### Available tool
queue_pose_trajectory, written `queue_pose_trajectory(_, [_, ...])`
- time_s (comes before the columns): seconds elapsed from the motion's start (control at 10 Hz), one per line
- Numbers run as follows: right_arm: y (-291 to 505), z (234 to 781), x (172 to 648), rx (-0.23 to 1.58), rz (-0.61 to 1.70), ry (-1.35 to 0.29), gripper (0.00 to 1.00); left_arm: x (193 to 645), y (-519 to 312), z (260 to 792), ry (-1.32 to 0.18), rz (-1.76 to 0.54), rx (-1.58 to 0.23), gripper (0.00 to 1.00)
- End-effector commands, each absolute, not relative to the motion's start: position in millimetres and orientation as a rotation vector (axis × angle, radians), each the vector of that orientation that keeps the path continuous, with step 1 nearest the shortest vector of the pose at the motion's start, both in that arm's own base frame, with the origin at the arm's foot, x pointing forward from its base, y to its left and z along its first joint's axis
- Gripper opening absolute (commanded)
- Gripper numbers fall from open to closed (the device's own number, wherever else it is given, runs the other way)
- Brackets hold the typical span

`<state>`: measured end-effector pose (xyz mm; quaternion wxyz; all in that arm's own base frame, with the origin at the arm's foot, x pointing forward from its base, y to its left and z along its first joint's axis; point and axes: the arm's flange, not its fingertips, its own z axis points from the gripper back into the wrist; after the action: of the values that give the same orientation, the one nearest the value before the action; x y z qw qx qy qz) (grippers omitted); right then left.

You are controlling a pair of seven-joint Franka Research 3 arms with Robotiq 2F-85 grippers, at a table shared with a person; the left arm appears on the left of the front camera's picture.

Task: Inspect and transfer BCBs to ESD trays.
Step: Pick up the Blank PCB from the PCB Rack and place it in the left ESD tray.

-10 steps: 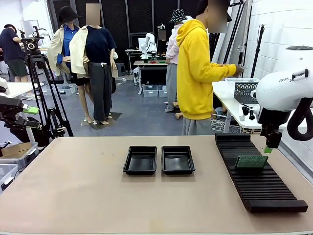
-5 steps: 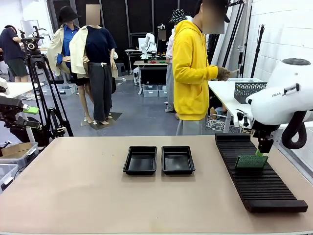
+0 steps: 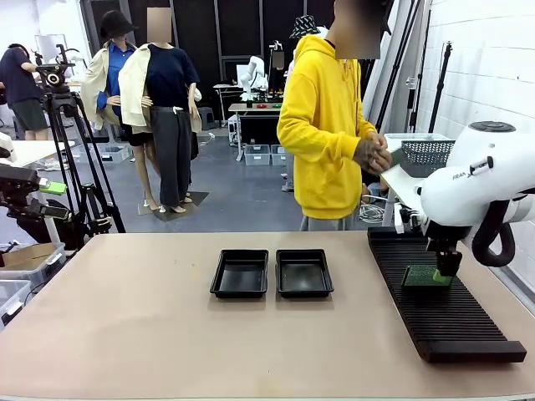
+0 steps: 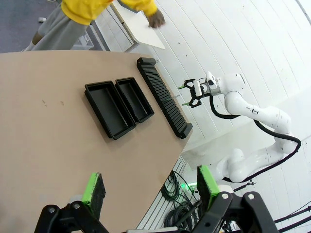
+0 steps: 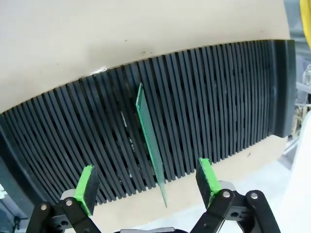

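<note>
Right tool [image 5: 147, 182] hangs spread wide over the black slotted rack [image 3: 451, 326], its green pads [image 5: 88, 187] either side of one BCB [image 5: 150, 141], which stands on edge in a slot, clear of both. Left tool [image 4: 148, 187] is released too. Two ESD trays [image 3: 241, 273] sit side by side mid-tabletop [image 3: 125, 334].

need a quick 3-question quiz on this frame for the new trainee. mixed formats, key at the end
1. True or false: both ESD trays are empty.
2. The BCB at the slotted rack is: A) lying flat on the table, B) standing on edge in a slot, C) lying in a tray.
3. Which gripper is lined up over the BCB, and are its jaws open or shut?
Key: 1 true. 2 B. 3 the right gripper, open.
</note>
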<state>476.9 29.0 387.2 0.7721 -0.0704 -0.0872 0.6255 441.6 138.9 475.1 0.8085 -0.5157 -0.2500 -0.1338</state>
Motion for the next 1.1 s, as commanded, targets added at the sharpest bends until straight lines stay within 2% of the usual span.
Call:
queue_pose_trajectory(0.0, [25.5, 383.9, 489.0, -0.098, 1.369, -0.190, 1.00, 440.9, 139.2, 477.4, -0.527, -0.268, -1.106, 1.00])
queue_pose_trajectory(0.2, [23.5, 383.8, 489.8, -0.095, 1.351, -0.208, 1.00, 440.9, 139.2, 477.4, -0.527, -0.268, -1.106, 1.00])
queue_pose_trajectory(0.3, [11.4, 413.6, 472.8, -0.098, 1.315, -0.305, 1.00, 440.9, 139.2, 477.4, -0.527, -0.268, -1.106, 1.00])
queue_pose_trajectory(0.4, [-6.2, 452.4, 442.1, -0.027, 1.283, -0.391, 1.00, 440.9, 139.2, 477.4, -0.527, -0.268, -1.106, 1.00])
queue_pose_trajectory(0.6, [-35.5, 487.9, 380.6, -0.040, 1.140, -0.289, 1.00, 440.9, 139.2, 477.4, -0.527, -0.268, -1.106, 1.00])
queue_pose_trajectory(1.0, [-43.4, 489.5, 367.1, 0.152, 1.155, -0.142, 1.00, 440.9, 139.2, 477.4, -0.527, -0.268, -1.106, 1.00])
